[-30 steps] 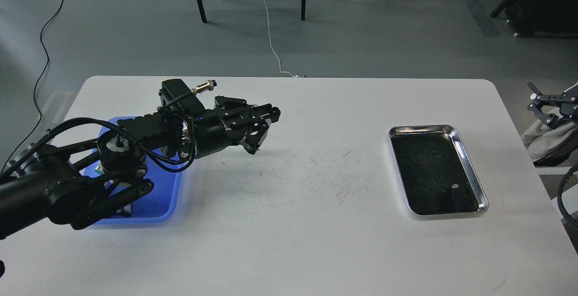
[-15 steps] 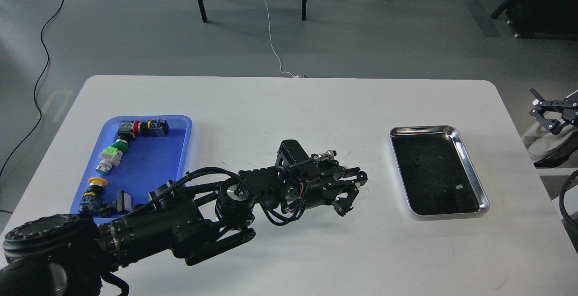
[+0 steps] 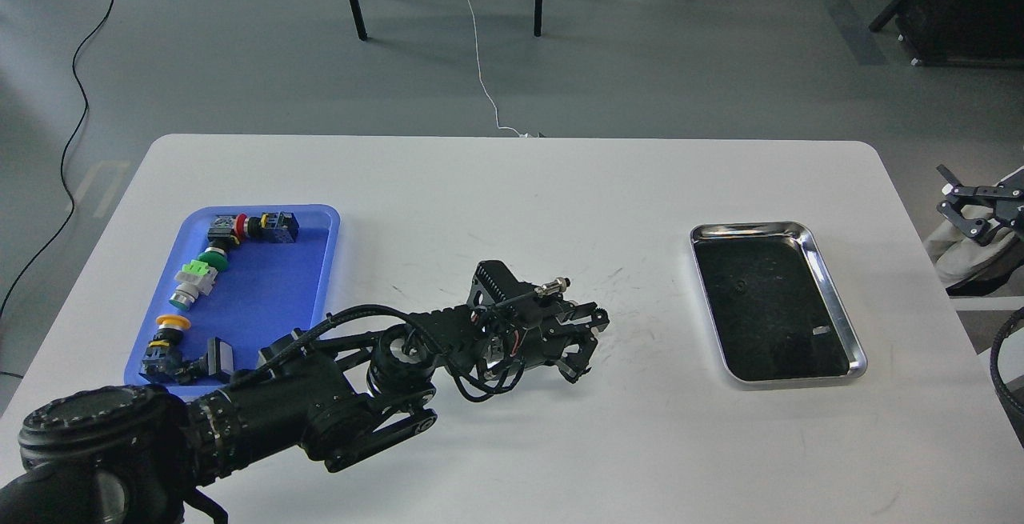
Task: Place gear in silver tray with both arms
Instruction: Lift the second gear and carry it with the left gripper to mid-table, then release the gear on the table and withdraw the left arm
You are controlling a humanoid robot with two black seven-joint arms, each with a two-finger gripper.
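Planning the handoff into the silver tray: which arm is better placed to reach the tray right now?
Right, probably. Its tool sits just off the table edge beside the silver tray, while the left tool is mid-table, well short of it. Whether the left tool holds anything cannot be told.

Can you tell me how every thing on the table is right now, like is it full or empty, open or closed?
silver tray: flat on the table, nothing in it.
blue tray: flat on the table, holding several push-button switch parts.
push-button switch parts: lying on their sides in the blue tray.
left end effector: above bare table between the trays; open or shut cannot be told.
right end effector: off the table's right edge, fingers spread, holding nothing.
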